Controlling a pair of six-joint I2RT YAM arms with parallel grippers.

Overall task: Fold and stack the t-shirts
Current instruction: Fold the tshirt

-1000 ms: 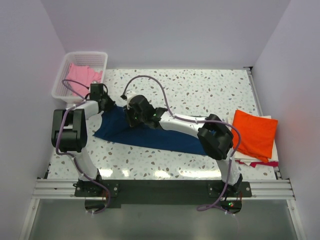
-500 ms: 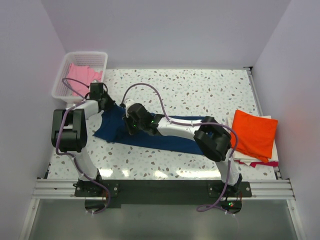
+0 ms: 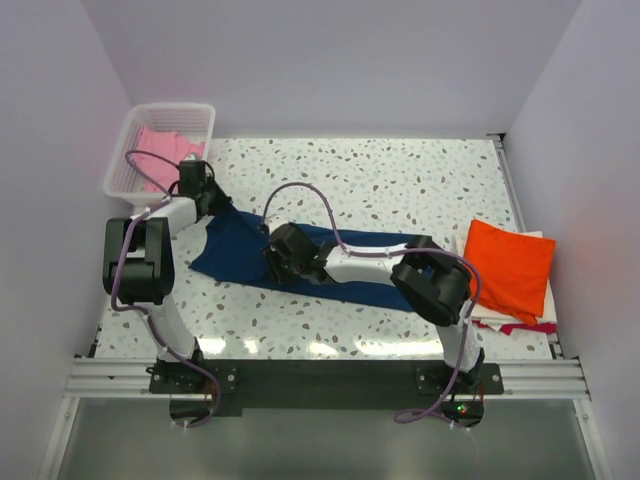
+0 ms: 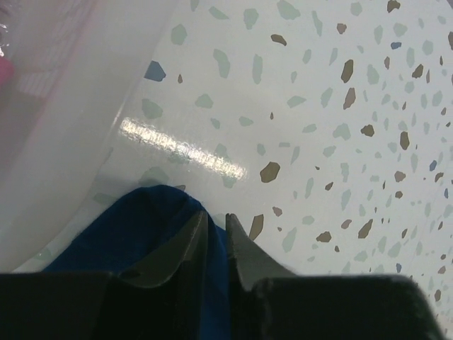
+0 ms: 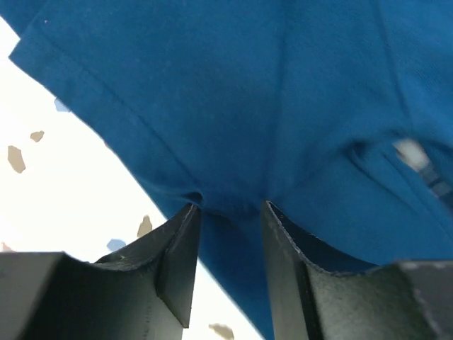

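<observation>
Three t-shirts are in the top view. The navy t-shirt lies spread out long and flat on the speckled surface, in the middle and a bit to the left. The orange t-shirt sits folded near the right edge, on top of something white with a pink strip poking out. The pink t-shirt is inside the white basket at the far left corner.

The left tool is at the far left corner of the navy t-shirt, close to the basket. The right tool is low on the shirt's near side. The right arm lies across the navy t-shirt and hides much of its middle from above. A purple cable loops over it too.

From above you cannot tell whether the tools grip. The wrist views show that. In the left wrist view, the left tool is clenched almost closed, with a thin bit of blue cloth pinched between its tips. The blurry basket wall is at the upper left of that view. In the right wrist view, the right tool has its fingers a little apart and is over the blue cloth, holding nothing. A small pale patch shows on the cloth at the right, too blurry to make out.
</observation>
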